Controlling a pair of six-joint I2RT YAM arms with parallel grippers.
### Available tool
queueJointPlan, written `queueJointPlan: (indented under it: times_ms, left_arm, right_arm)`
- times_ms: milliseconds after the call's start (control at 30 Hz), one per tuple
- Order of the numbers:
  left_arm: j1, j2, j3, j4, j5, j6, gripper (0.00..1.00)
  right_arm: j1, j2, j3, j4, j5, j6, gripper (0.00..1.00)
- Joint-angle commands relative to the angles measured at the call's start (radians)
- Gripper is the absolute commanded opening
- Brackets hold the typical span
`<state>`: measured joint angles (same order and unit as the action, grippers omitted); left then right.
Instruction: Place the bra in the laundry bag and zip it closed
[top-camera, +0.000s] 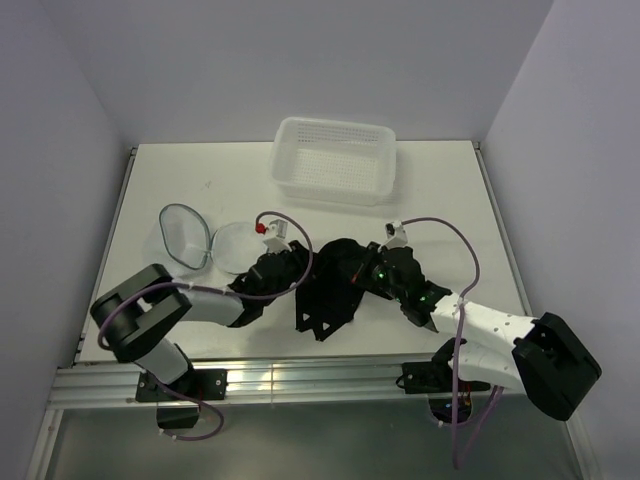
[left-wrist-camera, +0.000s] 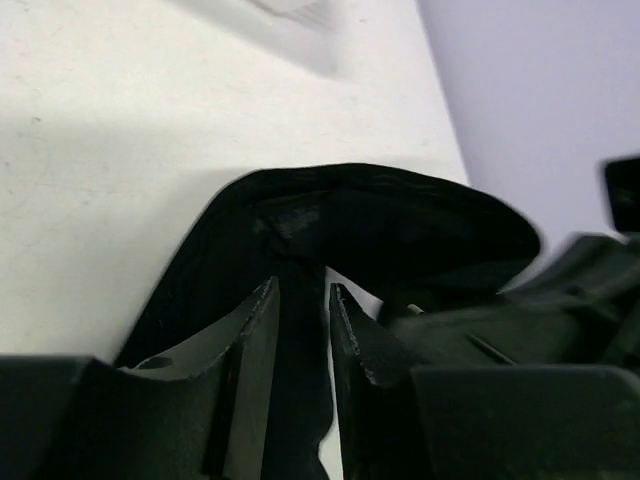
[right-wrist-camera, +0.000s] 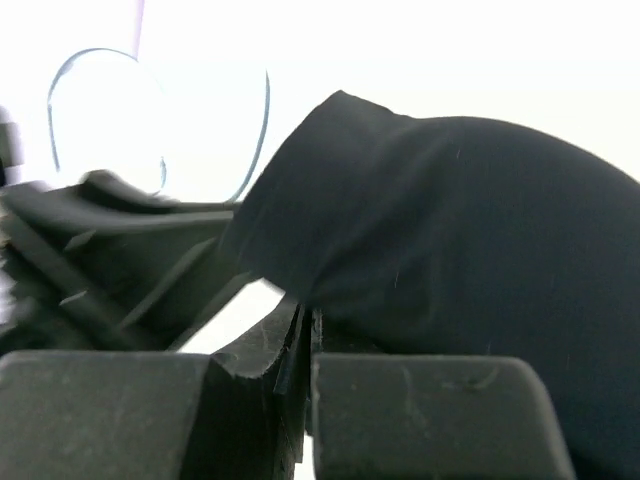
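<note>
Top view: left gripper (top-camera: 275, 268) and right gripper (top-camera: 378, 272) flank the bra (top-camera: 335, 285), mid-table, just right of the open bag (top-camera: 188, 236). The pick-up looks under way.
Left wrist: left gripper nearly closed, black fabric beyond its parted fingers.
Right wrist: right gripper clamped on the bra's edge. The cloth is smooth, matte and bulging in a dome.
Next: carry it left with both arms, then lower it into an open half.

laundry bag (top-camera: 186, 236) open, basket (top-camera: 334, 160) well behind — apart

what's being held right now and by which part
The bra: right pincer grips fabric at its right side.
</note>
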<state>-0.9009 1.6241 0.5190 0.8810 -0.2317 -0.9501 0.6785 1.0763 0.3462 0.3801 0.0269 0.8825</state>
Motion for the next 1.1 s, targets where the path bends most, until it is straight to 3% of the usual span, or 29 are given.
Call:
queueJointPlan:
  times_ms: [0,167,233,267,367,433,533,567,633,667,767,1033,1067]
  left_arm:
    - [0.0,-0.119,-0.068,-0.007,0.083,0.037,0.32]
    - [0.0,-0.282,-0.149,-0.291,0.013,0.051,0.32]
    - [0.006,-0.294,-0.181,-0.319,-0.006,0.068,0.42]
    - [0.014,-0.29,-0.188,-0.329,0.0,0.07,0.53]
    - [0.049,-0.253,-0.195,-0.275,0.095,0.085,0.64]
    - [0.054,-0.212,-0.168,-0.272,0.121,0.094,0.64]
    - [0.056,-0.124,-0.181,-0.194,0.169,0.056,0.48]
    - [0.056,-0.092,-0.192,-0.171,0.169,0.039,0.37]
    - [0.056,-0.064,-0.23,-0.078,0.183,-0.007,0.26]
    - [0.054,-0.044,-0.237,-0.053,0.186,-0.018,0.15]
    - [0.046,-0.024,-0.258,0.009,0.184,-0.061,0.0]
    - [0.037,-0.082,-0.281,0.018,0.135,-0.082,0.02]
    - [0.037,-0.086,-0.284,0.015,0.132,-0.084,0.03]
  right_arm:
    - [0.007,0.014,0.048,0.046,0.034,-0.046,0.0]
    - [0.009,0.022,0.097,0.01,0.039,-0.108,0.0]
    - [0.01,0.04,0.115,-0.009,0.018,-0.123,0.0]
    - [0.019,0.046,0.131,-0.013,0.013,-0.125,0.0]
    - [0.038,0.092,0.171,-0.043,0.005,-0.143,0.0]
    - [0.065,0.114,0.195,-0.076,-0.005,-0.151,0.0]
    - [0.114,0.152,0.226,-0.101,-0.015,-0.151,0.0]
    - [0.13,0.169,0.237,-0.107,-0.016,-0.151,0.0]
    - [0.176,0.178,0.24,-0.118,-0.002,-0.137,0.0]
    - [0.188,0.183,0.232,-0.115,0.001,-0.131,0.0]
    - [0.225,0.188,0.217,-0.113,-0.004,-0.091,0.0]
    - [0.268,0.267,0.177,-0.067,-0.042,-0.048,0.0]
    - [0.268,0.296,0.181,-0.067,-0.051,-0.047,0.04]
